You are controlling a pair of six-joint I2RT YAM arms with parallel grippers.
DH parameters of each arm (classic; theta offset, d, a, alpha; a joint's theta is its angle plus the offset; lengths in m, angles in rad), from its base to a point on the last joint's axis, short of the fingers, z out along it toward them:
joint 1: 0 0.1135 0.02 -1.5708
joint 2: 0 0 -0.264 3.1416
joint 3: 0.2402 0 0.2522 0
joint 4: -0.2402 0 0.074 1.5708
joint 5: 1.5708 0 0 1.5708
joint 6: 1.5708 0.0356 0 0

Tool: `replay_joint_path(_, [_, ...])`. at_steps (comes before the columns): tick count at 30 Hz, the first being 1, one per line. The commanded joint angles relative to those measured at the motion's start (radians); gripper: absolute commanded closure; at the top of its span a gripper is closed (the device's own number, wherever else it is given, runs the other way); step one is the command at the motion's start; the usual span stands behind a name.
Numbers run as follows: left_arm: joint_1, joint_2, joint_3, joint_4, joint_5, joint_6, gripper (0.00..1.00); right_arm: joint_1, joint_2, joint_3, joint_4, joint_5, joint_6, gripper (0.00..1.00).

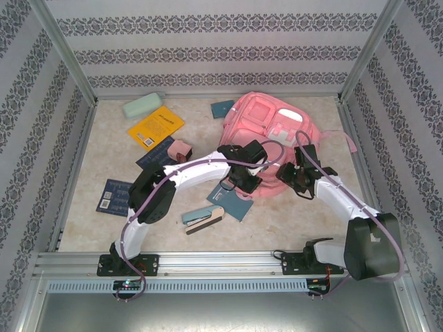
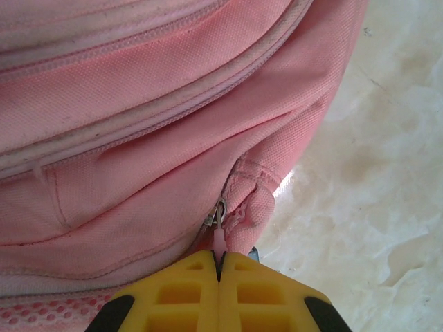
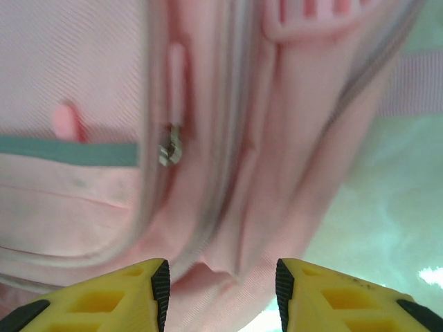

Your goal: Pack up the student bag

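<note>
Student bag (image 1: pixel 257 114): left hand (image 2: pixel 220 266) clamped on its zip pull (image 2: pixel 219 241), right hand (image 3: pixel 221 283) parted, empty

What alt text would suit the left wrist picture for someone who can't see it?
The left gripper, yellow fingers shut at the bottom edge, pinches the small pink zip pull of the student bag. Its pink fabric spreads across the left and top; a pale marbled table lies at the right.
</note>
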Motion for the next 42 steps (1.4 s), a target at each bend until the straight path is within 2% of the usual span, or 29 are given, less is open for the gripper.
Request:
replay_joint_path(1, [-0.016,0.030,-0.005,-0.048,0.011,0.047,0.83,0.005,-0.027,-0.038,-0.010,0.003,0.036,0.52])
replay_joint_path(7, [-0.016,0.043,-0.008,-0.060,0.005,0.055,0.78,0.011,-0.046,-0.039,-0.017,0.002,0.043,0.52])
replay_joint_path(10, [-0.016,0.042,-0.014,-0.061,-0.011,0.053,0.93,0.020,-0.051,-0.036,-0.019,0.002,0.049,0.52])
replay_joint_path(12, [-0.016,0.040,-0.013,-0.061,-0.018,0.051,1.00,0.030,-0.053,-0.036,-0.015,-0.004,0.062,0.52])
replay_joint_path(13, [-0.016,0.039,-0.011,-0.062,-0.021,0.051,1.00,0.035,-0.053,-0.038,-0.012,-0.010,0.072,0.51])
replay_joint_path(17, [-0.016,0.022,-0.010,-0.050,-0.025,0.046,1.00,0.069,-0.047,-0.071,0.054,-0.070,0.172,0.39])
replay_joint_path(21, [-0.016,0.004,-0.008,-0.041,-0.015,0.040,1.00,0.089,-0.029,-0.100,0.129,-0.103,0.263,0.40])
replay_joint_path(27, [-0.017,-0.014,-0.008,-0.036,-0.017,0.037,1.00,0.089,0.019,-0.126,0.217,-0.079,0.340,0.51])
replay_joint_path(29, [-0.016,-0.023,-0.010,-0.036,-0.034,0.040,1.00,0.085,0.052,-0.117,0.219,-0.076,0.334,0.59])
replay_joint_path(30, [-0.016,-0.026,-0.010,-0.039,-0.041,0.041,1.00,0.084,0.062,-0.114,0.218,-0.073,0.331,0.64])
replay_joint_path(33, [-0.008,-0.028,-0.005,-0.056,-0.072,0.047,1.00,0.063,0.084,-0.100,0.189,-0.050,0.309,0.97])
replay_joint_path(34, [-0.002,-0.027,-0.005,-0.068,-0.089,0.050,1.00,0.054,0.085,-0.091,0.165,-0.036,0.294,1.00])
replay_joint_path(42, [0.139,-0.019,-0.014,-0.161,-0.254,0.054,1.00,-0.075,-0.006,-0.061,0.051,0.037,0.164,1.00])
